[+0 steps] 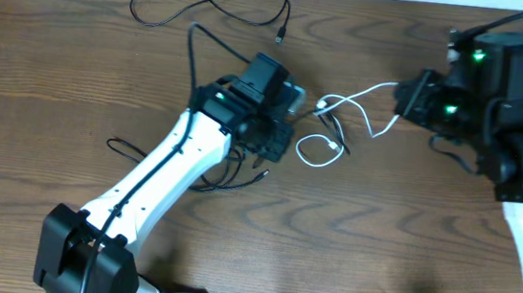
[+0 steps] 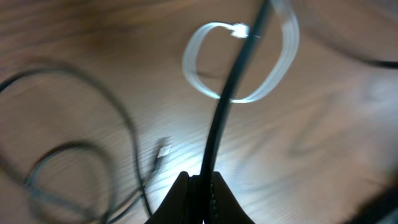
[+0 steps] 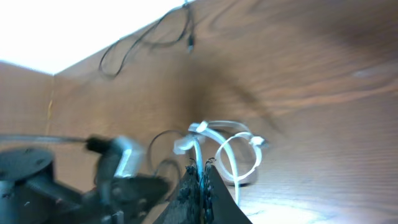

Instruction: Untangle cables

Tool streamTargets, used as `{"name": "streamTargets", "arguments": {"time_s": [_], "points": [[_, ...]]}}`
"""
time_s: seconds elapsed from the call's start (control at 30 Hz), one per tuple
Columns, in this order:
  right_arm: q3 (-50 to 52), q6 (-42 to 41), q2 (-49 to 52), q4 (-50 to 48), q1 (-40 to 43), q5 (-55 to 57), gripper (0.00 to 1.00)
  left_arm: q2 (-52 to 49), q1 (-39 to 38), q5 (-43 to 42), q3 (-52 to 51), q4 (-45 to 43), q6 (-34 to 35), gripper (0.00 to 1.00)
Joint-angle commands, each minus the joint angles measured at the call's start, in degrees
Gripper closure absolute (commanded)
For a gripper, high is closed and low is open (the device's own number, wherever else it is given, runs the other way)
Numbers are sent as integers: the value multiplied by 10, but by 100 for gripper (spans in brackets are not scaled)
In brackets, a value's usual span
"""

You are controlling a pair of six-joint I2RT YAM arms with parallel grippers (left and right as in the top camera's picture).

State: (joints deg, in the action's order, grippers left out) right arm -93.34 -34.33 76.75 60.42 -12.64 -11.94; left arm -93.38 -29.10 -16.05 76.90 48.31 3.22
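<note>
Left end effector gripped a black cable, right end effector the white cable, likely to draw them apart toward side edges of the bench.

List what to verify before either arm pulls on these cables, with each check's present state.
1. Left fingers shut on a black cable: ok.
2. Right fingers shut on the white cable: ok.
3. White cable clear of that black cable: not ok, it crosses the white loop in the left wrist view.
4. Another black cable lies apart from the tangle: ok.
5. Black cables under the left arm free of knots: cannot tell, the arm hides them.
</note>
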Motion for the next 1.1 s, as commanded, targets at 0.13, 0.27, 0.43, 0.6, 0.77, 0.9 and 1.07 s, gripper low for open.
{"name": "streamTargets", "arguments": {"time_s": [0.13, 0.27, 0.43, 0.6, 0.77, 0.9, 1.07], "points": [[-87, 56, -32, 63, 147, 69, 99, -6, 96, 107, -2, 38, 130, 93], [-101, 62, -33, 101, 219, 56, 99, -6, 145, 82, -2, 43, 159, 93], [-100, 87, -32, 103, 234, -40, 99, -6, 155, -9, -2, 38, 113, 93], [-100, 87, -30, 93, 234, -93, 99, -6, 136, -134, -2, 42, 26, 92], [-100, 87, -25, 91, 234, -92, 99, -6, 95, -258, -2, 65, -72, 93], [-100, 87, -16, 90, 234, -93, 99, 0, 47, -283, -2, 81, -106, 93], [-100, 87, -13, 92, 234, -95, 99, 3, 15, -273, -2, 82, -109, 78]]}}
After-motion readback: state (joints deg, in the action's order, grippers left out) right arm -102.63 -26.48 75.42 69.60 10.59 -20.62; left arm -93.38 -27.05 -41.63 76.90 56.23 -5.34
